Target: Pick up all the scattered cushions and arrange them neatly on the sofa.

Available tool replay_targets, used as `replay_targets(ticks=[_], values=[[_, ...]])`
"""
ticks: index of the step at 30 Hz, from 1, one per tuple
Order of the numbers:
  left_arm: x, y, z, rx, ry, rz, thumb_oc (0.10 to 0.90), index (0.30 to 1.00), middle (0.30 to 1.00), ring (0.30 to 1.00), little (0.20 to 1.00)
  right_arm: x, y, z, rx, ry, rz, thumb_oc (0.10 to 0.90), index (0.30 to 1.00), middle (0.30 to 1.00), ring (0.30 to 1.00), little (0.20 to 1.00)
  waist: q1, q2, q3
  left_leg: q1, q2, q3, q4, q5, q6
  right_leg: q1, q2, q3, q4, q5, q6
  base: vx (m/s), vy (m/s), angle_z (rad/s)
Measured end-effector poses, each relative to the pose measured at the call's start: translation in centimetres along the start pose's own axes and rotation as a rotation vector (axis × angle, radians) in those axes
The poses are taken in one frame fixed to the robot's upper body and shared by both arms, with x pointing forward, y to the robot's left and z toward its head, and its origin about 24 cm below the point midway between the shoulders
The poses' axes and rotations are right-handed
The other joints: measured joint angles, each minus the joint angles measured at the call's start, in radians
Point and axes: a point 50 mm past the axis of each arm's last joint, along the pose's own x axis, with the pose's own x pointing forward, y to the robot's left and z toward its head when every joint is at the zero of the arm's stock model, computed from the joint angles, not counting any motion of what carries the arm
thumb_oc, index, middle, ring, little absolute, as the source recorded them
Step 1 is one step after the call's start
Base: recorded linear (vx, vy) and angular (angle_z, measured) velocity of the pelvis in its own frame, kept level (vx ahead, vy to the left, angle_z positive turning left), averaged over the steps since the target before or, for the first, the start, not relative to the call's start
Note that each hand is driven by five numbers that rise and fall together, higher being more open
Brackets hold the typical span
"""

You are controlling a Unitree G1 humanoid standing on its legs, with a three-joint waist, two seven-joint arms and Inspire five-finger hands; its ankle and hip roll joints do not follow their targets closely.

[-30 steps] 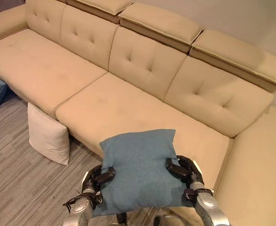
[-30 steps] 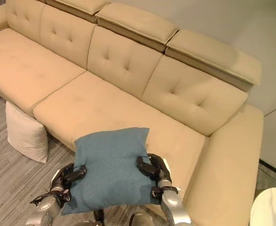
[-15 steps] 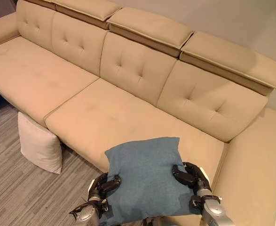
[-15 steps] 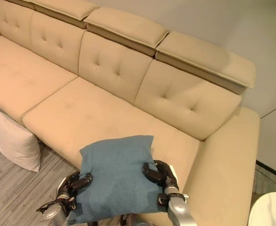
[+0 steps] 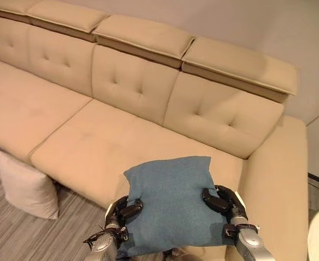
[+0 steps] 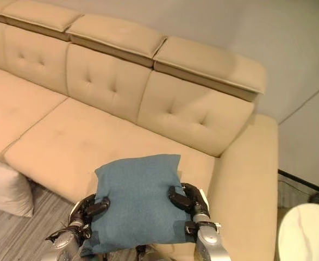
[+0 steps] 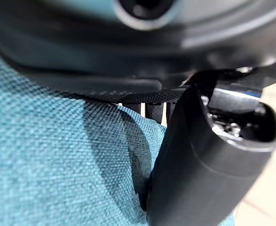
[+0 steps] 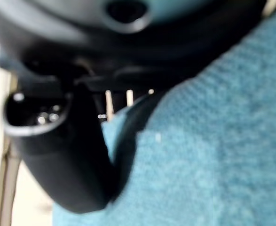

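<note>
The blue cushion (image 5: 170,201) is held between the two hands, above the front edge of the beige sofa (image 5: 94,141) seat. Its near edge hangs down between the wrists. Far off to the left hand's outer side, a white cushion (image 5: 24,186) leans on the floor against the sofa front, partly cut off. The left hand (image 5: 122,210) pinches the cushion's left edge, thumb on top; the right hand (image 5: 223,200) clamps its right edge likewise.

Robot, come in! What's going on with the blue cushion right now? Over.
Left hand and right hand pinch the blue cushion by its sides, above the sofa seat's front edge. White cushion on the floor. Nothing in the way.
</note>
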Motion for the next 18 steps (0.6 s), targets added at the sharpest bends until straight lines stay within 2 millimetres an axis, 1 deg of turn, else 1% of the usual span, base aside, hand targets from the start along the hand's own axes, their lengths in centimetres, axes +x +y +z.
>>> replay_targets(ticks=[1,2,3,4,5,7,8,9,10,12,13,14,15,16,17,18], values=[[0.0,-0.2,-0.1,0.004,0.004,-0.009,0.4,0.3,0.3,0.3,0.3,-0.1,-0.2,-0.1,-0.007,0.003,-0.004,0.4,0.3,0.3,0.3,0.3,-0.009,0.021,-0.001,0.027,0.007,0.019,-0.008,0.019,0.016,0.011,0.002,0.016,0.0,-0.008,0.012,0.19,0.208,-0.86],[0.0,-0.4,-0.1,0.004,0.004,-0.014,0.4,0.3,0.3,0.3,0.3,-0.1,-0.2,-0.2,-0.006,0.007,-0.005,0.4,0.3,0.3,0.3,0.3,-0.008,0.025,-0.004,0.044,-0.002,0.044,-0.015,0.044,0.034,0.014,-0.008,0.038,0.001,-0.017,0.024,0.15,0.185,-1.07],[0.0,-0.4,0.0,0.003,-0.002,-0.016,0.4,0.3,0.3,0.3,0.3,-0.1,0.0,0.0,-0.008,0.002,0.004,0.4,0.3,0.3,0.3,0.3,-0.001,0.024,-0.006,0.061,-0.015,0.084,-0.019,0.054,0.052,0.01,-0.033,0.041,0.005,-0.029,0.043,0.11,0.184,-0.98],[0.0,-0.3,0.1,0.007,-0.005,-0.013,0.4,0.3,0.3,0.3,0.3,-0.1,0.1,0.0,-0.008,-0.001,0.009,0.4,0.3,0.3,0.3,0.3,-0.002,0.024,-0.006,0.065,-0.022,0.098,-0.02,0.061,0.062,0.013,-0.044,0.039,0.007,-0.03,0.056,0.08,0.179,-1.0],[0.1,0.1,0.5,0.02,-0.012,-0.008,0.4,0.3,0.3,0.3,0.3,-0.1,0.5,0.1,-0.007,-0.004,0.022,0.4,0.3,0.3,0.3,0.3,-0.006,0.023,-0.007,0.076,-0.042,0.127,-0.022,0.08,0.09,0.011,-0.077,0.035,0.006,-0.032,0.088,0.06,0.19,-0.65],[0.3,0.4,1.2,0.032,-0.031,-0.003,0.4,0.3,0.3,0.3,0.3,-0.2,1.0,0.0,0.001,-0.005,0.033,0.4,0.3,0.3,0.3,0.3,-0.012,0.021,-0.009,0.084,-0.078,0.164,-0.028,0.071,0.114,-0.009,-0.119,0.04,0.027,-0.022,0.126,0.03,0.146,-0.49],[0.4,0.6,1.5,0.037,-0.038,0.003,0.4,0.3,0.3,0.3,0.3,-0.1,1.2,0.1,0.004,-0.008,0.041,0.4,0.3,0.3,0.3,0.3,-0.007,0.022,-0.008,0.084,-0.087,0.178,-0.027,0.078,0.131,-0.023,-0.129,0.048,0.045,-0.035,0.142,0.0,0.131,-0.28],[0.5,0.9,1.7,0.04,-0.044,0.011,0.4,0.3,0.3,0.3,0.3,-0.2,1.6,0.0,0.008,-0.005,0.05,0.4,0.3,0.3,0.3,0.3,-0.01,0.023,-0.009,0.086,-0.095,0.183,-0.026,0.074,0.137,-0.029,-0.136,0.051,0.055,-0.04,0.152,0.01,0.176,-0.4],[0.4,1.5,2.0,0.05,-0.051,0.024,0.4,0.3,0.3,0.3,0.3,-0.1,2.2,0.1,0.024,-0.01,0.059,0.4,0.3,0.3,0.3,0.3,0.003,0.02,-0.01,0.086,-0.097,0.219,-0.027,0.065,0.15,-0.061,-0.138,0.067,0.083,-0.035,0.15,0.0,0.101,-0.56],[0.2,2.6,2.3,0.056,-0.056,0.06,0.4,0.3,0.3,0.3,0.3,0.4,3.6,1.0,0.033,-0.037,0.1,0.4,0.3,0.3,0.3,0.3,0.02,0.021,-0.009,0.087,-0.094,0.268,-0.027,0.058,0.157,-0.102,-0.128,0.078,0.121,-0.034,0.151,0.03,0.065,-0.78],[0.2,2.9,2.4,0.05,-0.062,0.077,0.4,0.3,0.3,0.3,0.3,0.6,4.0,1.2,0.029,-0.046,0.114,0.4,0.3,0.3,0.3,0.3,0.022,0.021,-0.009,0.087,-0.094,0.279,-0.027,0.056,0.155,-0.107,-0.129,0.056,0.124,-0.033,0.152,0.06,0.044,-0.53],[0.3,3.2,2.7,0.041,-0.072,0.092,0.4,0.3,0.3,0.3,0.3,0.6,4.4,1.3,0.037,-0.051,0.12,0.4,0.3,0.3,0.3,0.3,0.023,0.02,-0.009,0.092,-0.092,0.285,-0.027,0.05,0.149,-0.108,-0.129,-0.001,0.123,-0.031,0.157,0.06,0.022,-0.28],[0.3,3.3,2.7,0.041,-0.073,0.096,0.4,0.3,0.3,0.3,0.3,0.7,4.5,1.4,0.032,-0.055,0.122,0.4,0.3,0.3,0.3,0.3,0.025,0.019,-0.009,0.097,-0.09,0.289,-0.027,0.045,0.147,-0.109,-0.129,-0.025,0.119,-0.032,0.158,0.05,0.006,-0.14],[0.3,3.2,2.7,0.042,-0.073,0.096,0.4,0.3,0.3,0.3,0.3,0.7,4.5,1.5,0.027,-0.059,0.123,0.4,0.3,0.3,0.3,0.3,0.025,0.018,-0.009,0.098,-0.09,0.29,-0.027,0.044,0.146,-0.103,-0.13,-0.029,0.107,-0.032,0.158,0.07,-0.009,-0.07],[0.2,3.4,2.9,0.047,-0.078,0.096,0.4,0.3,0.3,0.3,0.3,0.8,4.5,1.8,0.022,-0.067,0.12,0.4,0.3,0.3,0.3,0.3,0.024,0.017,-0.009,0.097,-0.088,0.291,-0.027,0.041,0.141,-0.099,-0.131,-0.047,0.087,-0.031,0.158,0.09,-0.033,-0.03],[0.2,3.4,3.0,0.049,-0.08,0.096,0.4,0.3,0.3,0.3,0.3,0.9,4.5,1.9,0.019,-0.071,0.119,0.4,0.3,0.3,0.3,0.3,0.023,0.017,-0.009,0.096,-0.085,0.291,-0.028,0.04,0.139,-0.09,-0.132,-0.078,0.066,-0.026,0.151,0.11,-0.022,-0.02]])
